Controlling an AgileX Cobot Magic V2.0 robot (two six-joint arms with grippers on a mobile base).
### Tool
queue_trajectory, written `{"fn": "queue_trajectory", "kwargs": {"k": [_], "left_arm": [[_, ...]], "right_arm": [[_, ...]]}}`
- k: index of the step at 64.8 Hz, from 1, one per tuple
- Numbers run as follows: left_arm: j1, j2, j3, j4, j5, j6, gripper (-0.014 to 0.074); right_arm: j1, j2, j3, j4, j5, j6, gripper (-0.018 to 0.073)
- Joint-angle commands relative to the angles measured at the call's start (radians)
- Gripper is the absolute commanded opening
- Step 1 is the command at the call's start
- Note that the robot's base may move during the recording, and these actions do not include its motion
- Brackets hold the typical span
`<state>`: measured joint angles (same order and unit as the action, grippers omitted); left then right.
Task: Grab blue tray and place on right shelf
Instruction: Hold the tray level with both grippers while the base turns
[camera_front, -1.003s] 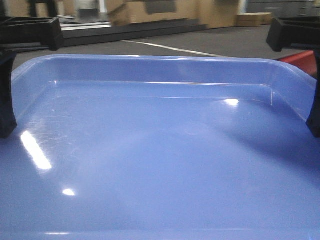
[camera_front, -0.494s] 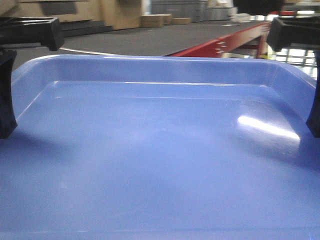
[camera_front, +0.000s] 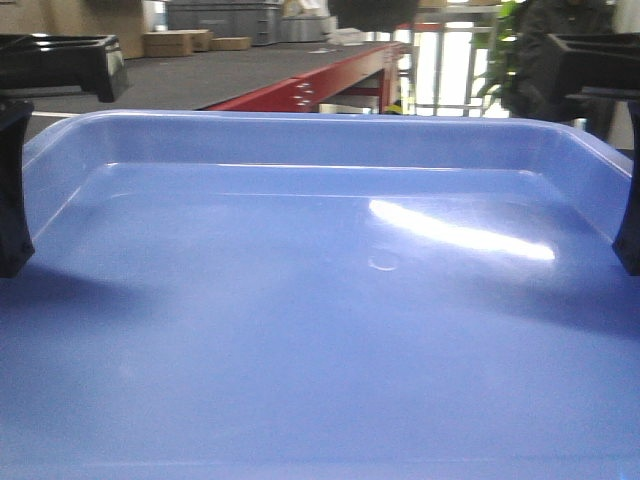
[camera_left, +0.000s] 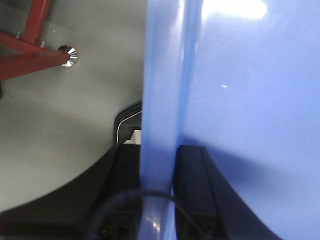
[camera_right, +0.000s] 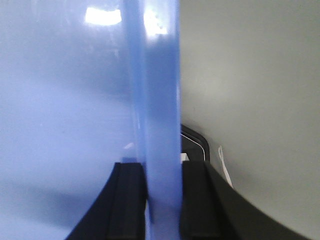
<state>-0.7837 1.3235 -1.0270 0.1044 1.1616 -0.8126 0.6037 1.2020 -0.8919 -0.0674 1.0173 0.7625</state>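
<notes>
Right, blue tray (camera_front: 320, 330) is held level off the floor btwn both arms: left gripper (camera_left: 159, 170) and right gripper (camera_right: 162, 185) each clenched on a side rim. Looks light, stiff-ish, glossy, prob slippery; opposite rims seem the best hold.

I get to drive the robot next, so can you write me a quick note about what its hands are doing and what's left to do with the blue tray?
Left gripper: shut on the left rim of the blue tray.
Right gripper: shut on the tray's right rim.
Tray: empty, held about level between both arms, with grey floor below it in the wrist views.
Done: tray grabbed and lifted.
Left: the right shelf is not in view; a red-edged bench, boxes and bins show beyond the tray. Find the shelf, set the tray on it, then open both grippers.
</notes>
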Motion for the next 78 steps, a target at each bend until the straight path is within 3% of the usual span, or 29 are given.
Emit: {"fn": "queue_trajectory", "kwargs": {"k": [1, 78], "left_arm": [[-0.007, -0.030, -0.023, 0.015, 0.019, -0.023, 0.0021], [-0.007, -0.030, -0.023, 0.015, 0.019, -0.023, 0.0021]], "right_arm": [[-0.001, -0.026, -0.028, -0.024, -0.015, 0.011, 0.0214], [-0.001, -0.026, -0.028, -0.024, -0.015, 0.011, 0.0214]]}}
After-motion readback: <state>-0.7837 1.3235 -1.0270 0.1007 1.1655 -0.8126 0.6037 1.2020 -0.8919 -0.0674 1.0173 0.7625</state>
